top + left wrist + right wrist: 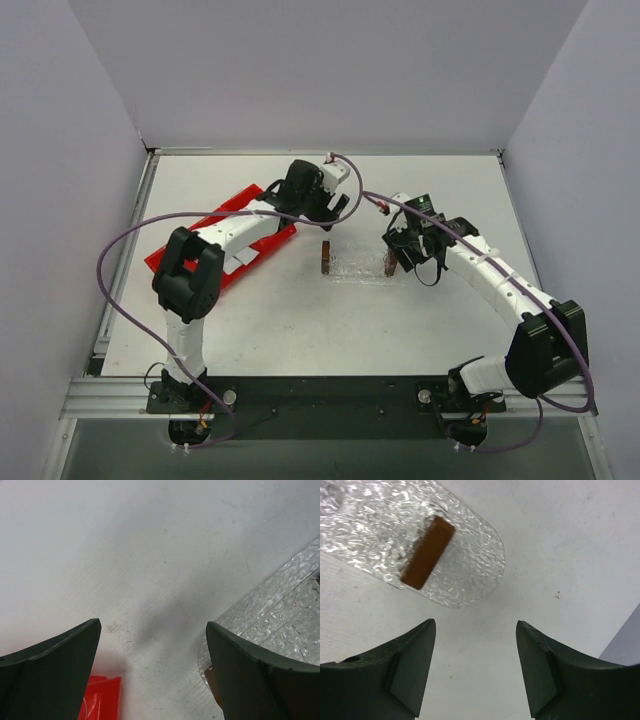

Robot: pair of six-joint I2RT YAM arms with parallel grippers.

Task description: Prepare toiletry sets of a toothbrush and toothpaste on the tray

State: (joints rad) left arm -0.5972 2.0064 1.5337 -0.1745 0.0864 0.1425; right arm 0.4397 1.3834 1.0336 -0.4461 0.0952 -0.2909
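Note:
The clear textured tray (357, 264) lies mid-table, with brown blocks (325, 257) at its two ends. It also shows in the right wrist view (470, 575), with one brown block (427, 552) on its rounded end, and in the left wrist view (285, 605). My left gripper (328, 212) (153, 625) is open and empty over bare table, between the red bin and the tray's left end. My right gripper (398, 243) (475, 622) is open and empty just off the tray's right end. No toothbrush or toothpaste tube can be made out.
A red compartmented bin (215, 240) lies slanted at the left under my left arm, with small pale items in it that are too small to identify. Its corner shows in the left wrist view (102, 700). Grey walls close off the table's back and sides.

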